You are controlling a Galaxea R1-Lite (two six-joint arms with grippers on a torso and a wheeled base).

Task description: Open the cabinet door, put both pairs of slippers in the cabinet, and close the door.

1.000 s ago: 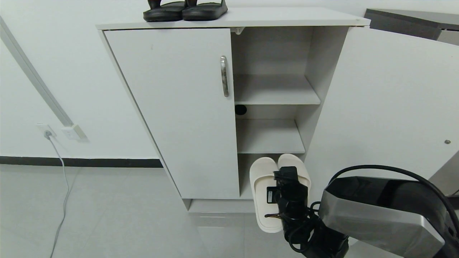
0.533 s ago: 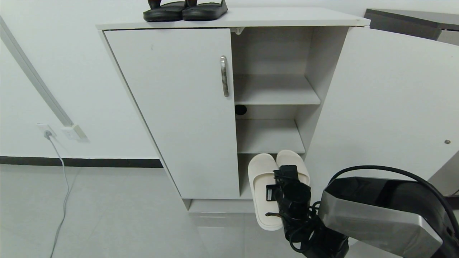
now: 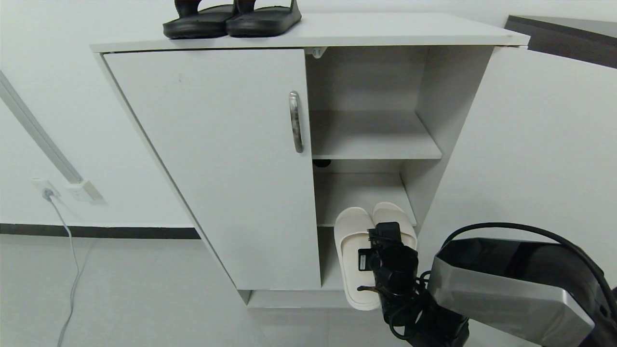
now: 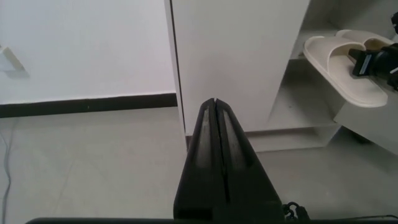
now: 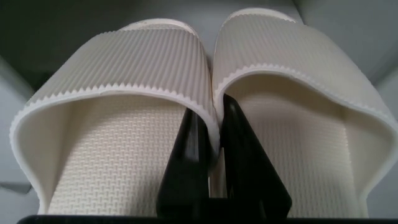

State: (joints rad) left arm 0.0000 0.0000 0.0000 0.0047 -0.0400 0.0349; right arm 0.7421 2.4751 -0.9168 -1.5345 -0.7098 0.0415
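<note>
Right wrist view: right gripper (image 5: 213, 127) clamps white slippers (image 5: 118, 81).

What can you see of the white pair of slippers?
The white slippers are cream slides of soft, foam-like material, with ribbed straps and a textured footbed. They are side by side, soles down, in the air, toes towards the middle opening of the cabinet. The right gripper is shut on their two inner strap edges, pressed together. Nothing else visibly touches them.

left tool (image 4: 214, 102): fingers pressed together | right tool (image 5: 213, 124): arm extended forward, pinching white slippers (image 5: 112, 81)
</note>
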